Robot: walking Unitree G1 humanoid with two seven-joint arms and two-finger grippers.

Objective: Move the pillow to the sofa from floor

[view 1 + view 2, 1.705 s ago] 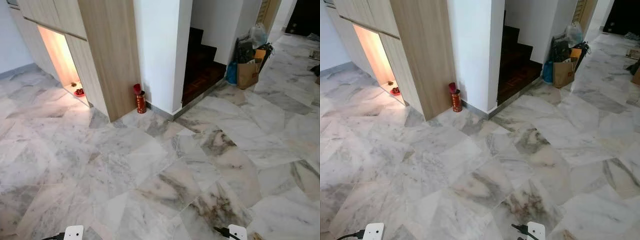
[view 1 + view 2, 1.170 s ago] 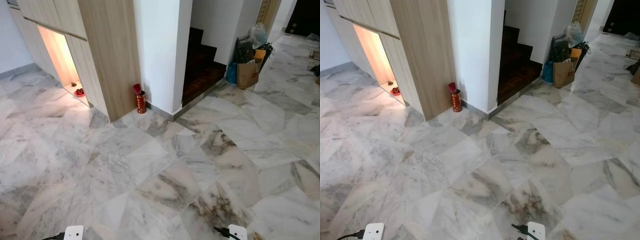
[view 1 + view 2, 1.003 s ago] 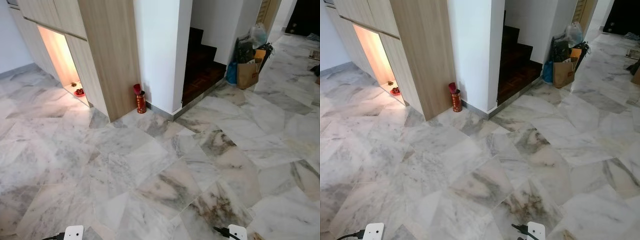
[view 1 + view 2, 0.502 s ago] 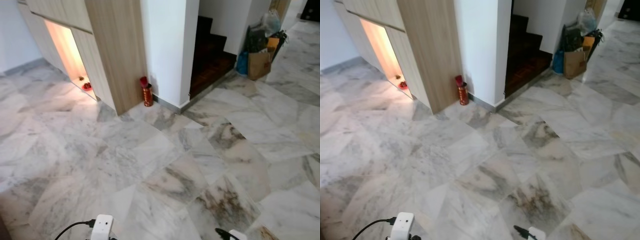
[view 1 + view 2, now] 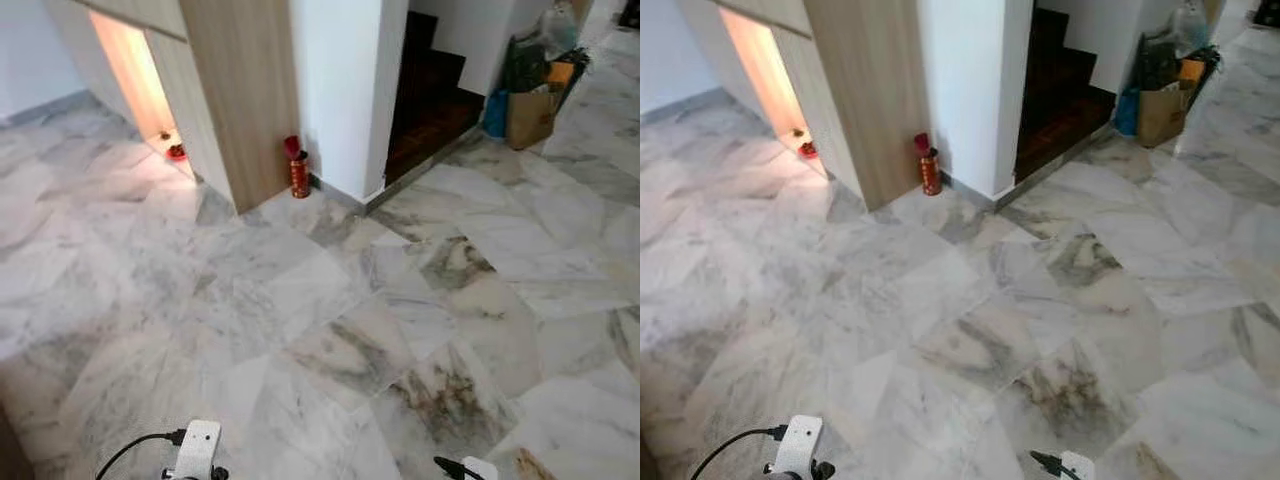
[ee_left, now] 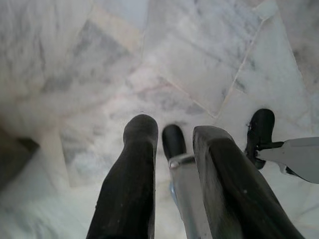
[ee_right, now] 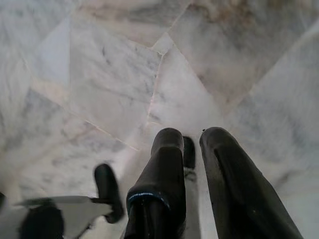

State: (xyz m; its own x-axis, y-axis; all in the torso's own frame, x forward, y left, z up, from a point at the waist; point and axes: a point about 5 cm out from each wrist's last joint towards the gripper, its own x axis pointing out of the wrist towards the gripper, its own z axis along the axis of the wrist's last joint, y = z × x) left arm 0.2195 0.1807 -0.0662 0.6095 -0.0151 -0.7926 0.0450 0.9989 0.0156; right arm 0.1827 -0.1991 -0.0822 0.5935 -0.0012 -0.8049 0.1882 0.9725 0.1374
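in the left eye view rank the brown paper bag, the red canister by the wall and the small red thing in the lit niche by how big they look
1. Brown paper bag, clearly largest, though it stands farthest away.
2. Red canister, tall and narrow.
3. Small red thing in the lit niche, smallest; too small to identify.

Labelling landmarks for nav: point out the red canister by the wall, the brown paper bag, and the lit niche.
red canister [image 5: 299,178], left eye view, its body.
brown paper bag [image 5: 529,118], left eye view, front face.
lit niche [image 5: 768,75], right eye view, glowing inner wall.
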